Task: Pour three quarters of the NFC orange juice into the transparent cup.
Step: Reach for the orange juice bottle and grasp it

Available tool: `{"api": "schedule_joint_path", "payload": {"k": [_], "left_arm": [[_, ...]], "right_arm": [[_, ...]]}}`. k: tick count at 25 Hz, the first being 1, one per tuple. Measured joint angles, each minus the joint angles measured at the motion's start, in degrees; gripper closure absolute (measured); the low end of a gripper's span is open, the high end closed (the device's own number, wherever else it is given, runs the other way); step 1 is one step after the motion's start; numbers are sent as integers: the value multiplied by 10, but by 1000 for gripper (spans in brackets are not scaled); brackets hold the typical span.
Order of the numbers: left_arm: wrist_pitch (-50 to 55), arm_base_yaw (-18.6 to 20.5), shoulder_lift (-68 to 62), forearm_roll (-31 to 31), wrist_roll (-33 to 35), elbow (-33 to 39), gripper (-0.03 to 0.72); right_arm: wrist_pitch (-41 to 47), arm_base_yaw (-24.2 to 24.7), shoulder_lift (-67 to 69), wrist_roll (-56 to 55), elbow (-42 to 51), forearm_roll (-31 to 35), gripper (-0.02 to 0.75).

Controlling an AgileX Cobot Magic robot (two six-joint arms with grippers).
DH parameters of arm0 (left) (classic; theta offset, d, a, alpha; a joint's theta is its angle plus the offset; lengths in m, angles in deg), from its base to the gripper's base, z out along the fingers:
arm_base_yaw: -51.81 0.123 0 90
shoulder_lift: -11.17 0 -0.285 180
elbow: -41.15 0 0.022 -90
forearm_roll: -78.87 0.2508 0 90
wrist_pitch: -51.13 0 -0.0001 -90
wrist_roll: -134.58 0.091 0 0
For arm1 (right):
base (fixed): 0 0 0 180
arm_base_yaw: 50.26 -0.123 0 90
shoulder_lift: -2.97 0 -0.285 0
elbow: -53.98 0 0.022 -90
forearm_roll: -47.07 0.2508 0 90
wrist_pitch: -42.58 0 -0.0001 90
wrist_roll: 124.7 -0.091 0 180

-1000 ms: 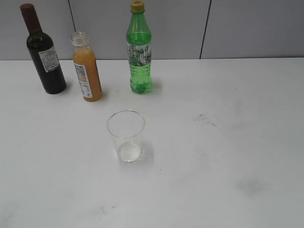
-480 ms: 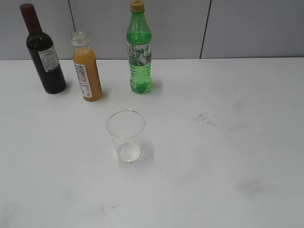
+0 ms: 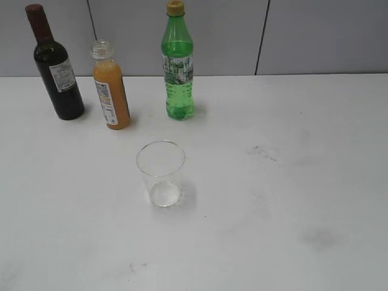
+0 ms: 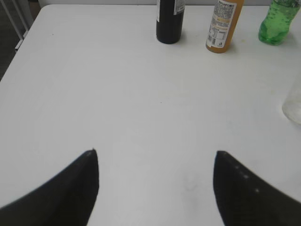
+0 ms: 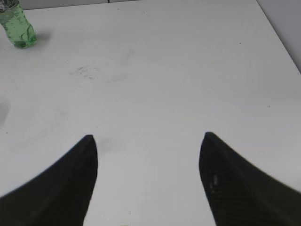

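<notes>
Step in hand: approach, not yet begun; nothing is grasped. Left gripper [image 4: 155, 181] has its dark fingers [image 4: 70, 188] spread wide over bare white table [image 4: 117, 94]; right gripper [image 5: 148, 176] likewise spread, holding nothing.

The small slim clear plastic bottle of cloudy orange juice [image 4: 225, 26] stands ahead of the left fingers and towards the right one, well apart. Long axis vertical, capless neck pointing up (neck visible only in exterior view).

The clear colourless tapered cup [image 3: 160, 174] stands upright and empty, nearer than the bottle and beyond the left gripper's right finger.

Next move, as I judge: left gripper reaches forward, closes on the bottle's body, keeping it upright until over the cup.
</notes>
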Motion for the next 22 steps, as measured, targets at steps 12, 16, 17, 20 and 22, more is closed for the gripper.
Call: {"api": "schedule_joint_path", "payload": {"k": [12, 16, 17, 20, 22], "left_arm": [[-1, 0, 0, 0, 0, 0, 104], [-1, 0, 0, 0, 0, 0, 104], [-1, 0, 0, 0, 0, 0, 104], [-5, 0, 0, 0, 0, -1, 99], [-20, 0, 0, 0, 6, -5, 79]], "right_arm": [[0, 0, 0, 0, 0, 0, 218], [0, 0, 0, 0, 0, 0, 218], [0, 0, 0, 0, 0, 0, 218], [0, 0, 0, 0, 0, 0, 218], [0, 0, 0, 0, 0, 0, 218]]}}
